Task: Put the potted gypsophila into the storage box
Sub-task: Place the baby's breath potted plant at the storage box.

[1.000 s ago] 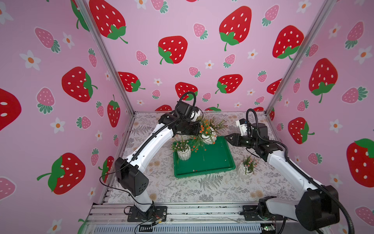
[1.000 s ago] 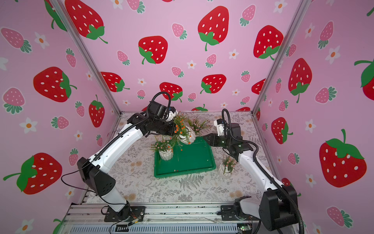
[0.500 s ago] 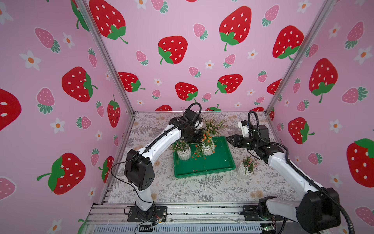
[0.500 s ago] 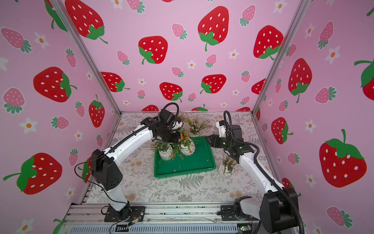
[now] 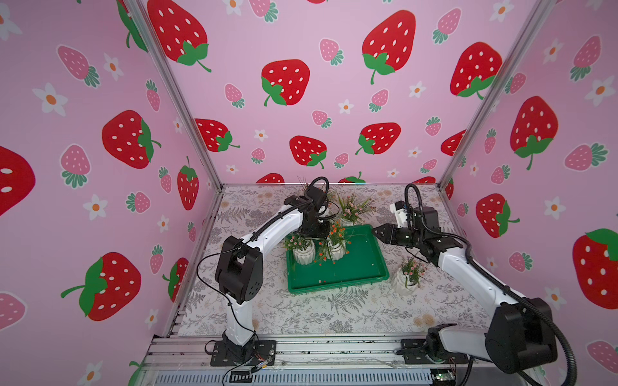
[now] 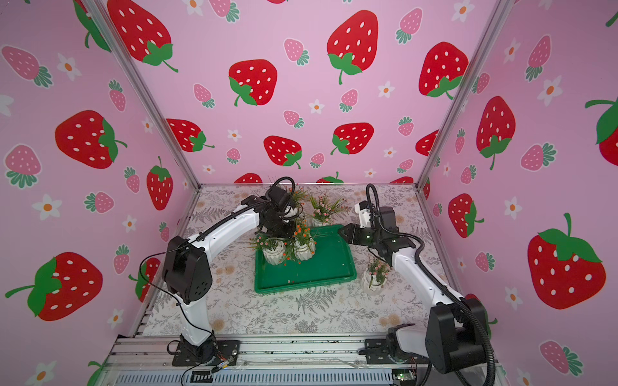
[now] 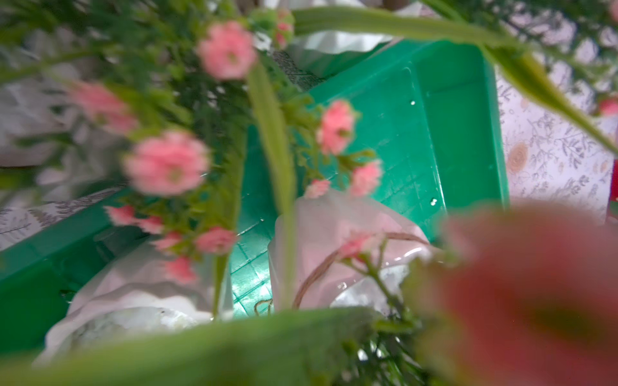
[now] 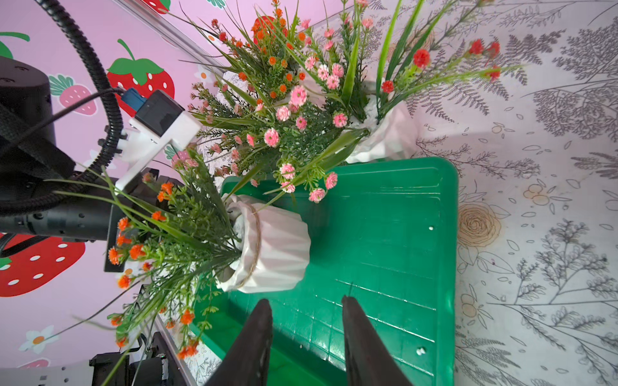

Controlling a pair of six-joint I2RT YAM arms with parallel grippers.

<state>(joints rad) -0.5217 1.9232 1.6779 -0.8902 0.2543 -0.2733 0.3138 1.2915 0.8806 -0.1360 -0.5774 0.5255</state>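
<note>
left pincer pressed together in orange plant, standing in tray | right pincer spread, empty, at tray's far right corner

**Two pots in the green tray**

A pink-flowered pot and an orange-flowered pot stand at the tray's far left. The left gripper is sunk among the orange blooms. The right gripper hovers at the tray's far right corner. A third pot stands just right of the tray, and a fourth pot stands behind it.
</note>
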